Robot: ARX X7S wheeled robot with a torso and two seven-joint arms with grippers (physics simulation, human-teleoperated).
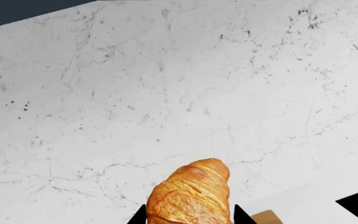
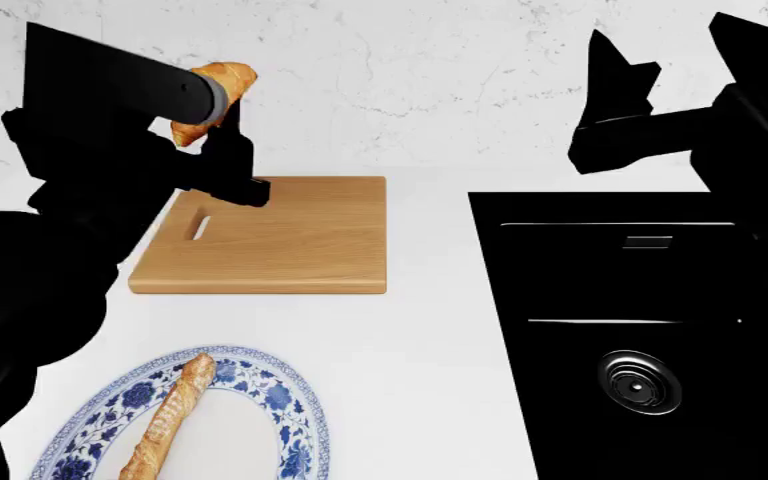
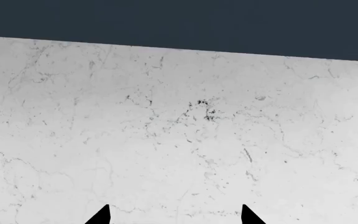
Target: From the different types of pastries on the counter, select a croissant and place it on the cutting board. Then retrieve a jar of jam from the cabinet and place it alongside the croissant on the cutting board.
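My left gripper [image 1: 190, 215] is shut on the golden croissant [image 1: 191, 193], which sticks out between its two black fingertips. In the head view the croissant [image 2: 219, 84] is held in the air above the far left corner of the light-brown cutting board [image 2: 291, 240], against the marble wall. The board lies on the white counter [image 2: 424, 330], left of the black sink [image 2: 638, 330], and nothing lies on it. My right gripper [image 3: 175, 214] is open and empty, raised above the sink and facing the wall; it also shows in the head view [image 2: 618, 75]. The jam jar is out of view.
A blue-patterned white plate [image 2: 271, 400] at the near left holds the long tan baguette [image 2: 167, 420]. A white marble wall [image 2: 424, 60] backs the counter. A corner of the board [image 1: 267, 217] shows in the left wrist view. My left arm hides the counter's far left.
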